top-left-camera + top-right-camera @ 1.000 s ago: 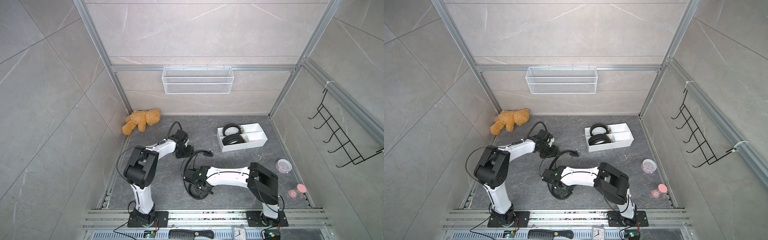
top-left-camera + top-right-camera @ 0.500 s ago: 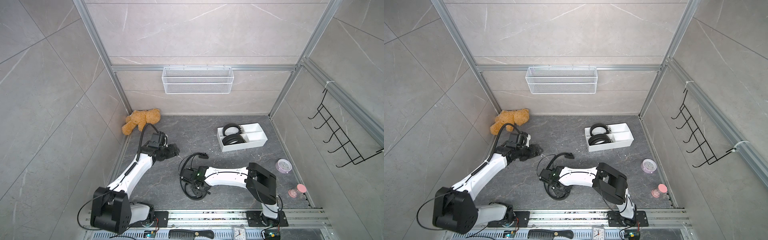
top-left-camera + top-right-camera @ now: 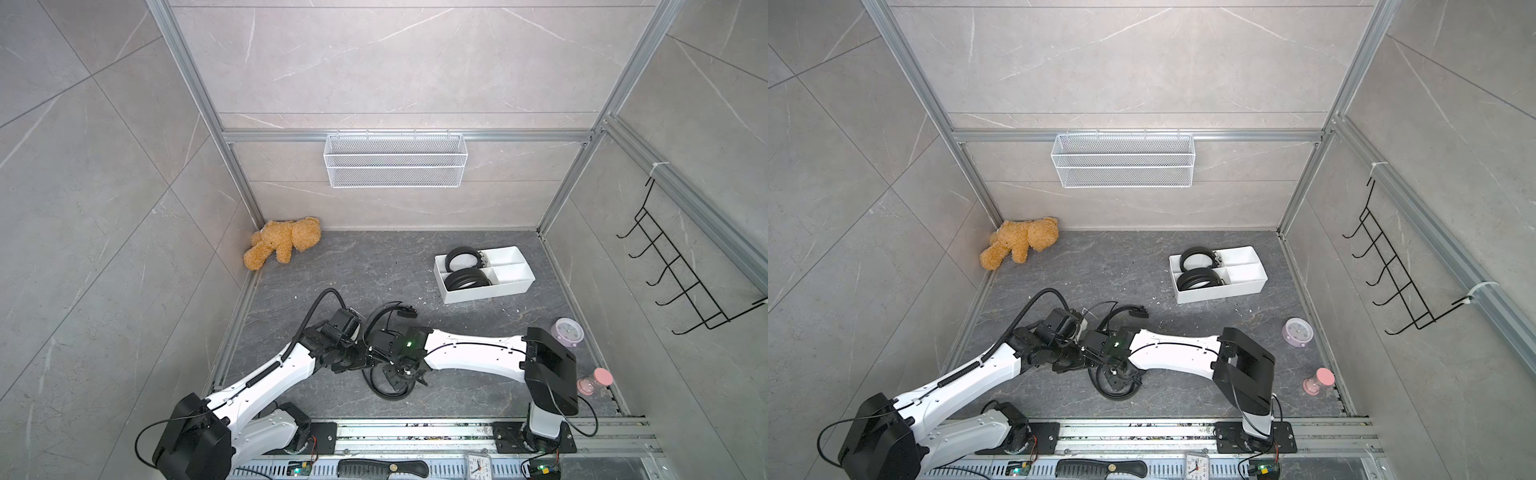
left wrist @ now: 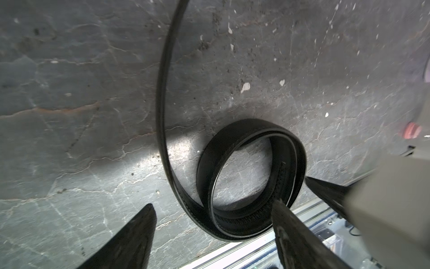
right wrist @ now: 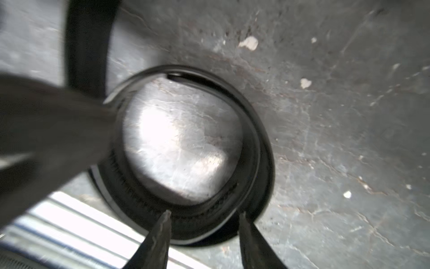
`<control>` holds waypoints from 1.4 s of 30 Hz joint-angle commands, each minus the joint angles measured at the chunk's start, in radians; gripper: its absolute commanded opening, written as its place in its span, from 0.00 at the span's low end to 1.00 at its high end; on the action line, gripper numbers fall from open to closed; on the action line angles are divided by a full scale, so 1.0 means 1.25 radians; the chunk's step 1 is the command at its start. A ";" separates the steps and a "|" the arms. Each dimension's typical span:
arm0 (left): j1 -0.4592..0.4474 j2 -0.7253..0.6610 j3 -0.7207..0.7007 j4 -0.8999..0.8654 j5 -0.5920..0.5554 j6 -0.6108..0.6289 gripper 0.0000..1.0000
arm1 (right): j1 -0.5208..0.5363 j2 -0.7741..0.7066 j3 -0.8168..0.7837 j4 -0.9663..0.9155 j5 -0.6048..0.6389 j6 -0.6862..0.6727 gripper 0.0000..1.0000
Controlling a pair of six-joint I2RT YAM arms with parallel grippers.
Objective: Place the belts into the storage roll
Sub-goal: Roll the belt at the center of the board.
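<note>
A loose black belt [image 3: 388, 392] lies coiled on the dark floor near the front, its tail arcing up to the buckle [image 3: 405, 311]. My left gripper [image 4: 214, 203] is open, fingers astride the near edge of the coil [image 4: 251, 167]. My right gripper [image 5: 204, 212] is open too, its tips either side of the coil wall [image 5: 256, 149]. Both grippers meet over the coil in both top views, left [image 3: 357, 361] and right [image 3: 401, 372]. The white storage roll [image 3: 490, 293] stands at the back right with two coiled belts [image 3: 460, 250] [image 3: 457, 286] in its left compartments.
A teddy bear [image 3: 282, 243] lies in the back left corner. A wire basket [image 3: 395, 160] hangs on the back wall, a black hook rack [image 3: 673, 282] on the right wall. A purple clock [image 3: 567, 331] and a pink hourglass [image 3: 596, 380] stand by the right edge.
My right gripper has gone from shut to open at the coil. The left arm swung away from the belt's tail, out to the left, then in beside the right gripper.
</note>
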 commanded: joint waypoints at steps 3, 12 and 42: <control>-0.043 0.023 0.038 -0.036 -0.070 0.054 0.77 | 0.002 -0.115 -0.047 -0.034 -0.028 0.048 0.52; -0.149 0.138 0.109 -0.056 -0.161 0.108 0.81 | -0.041 -0.243 -0.191 -0.037 -0.011 0.081 0.53; -0.219 0.103 0.060 -0.094 -0.261 -0.343 1.00 | -0.190 -0.211 -0.163 0.016 -0.018 -0.029 0.57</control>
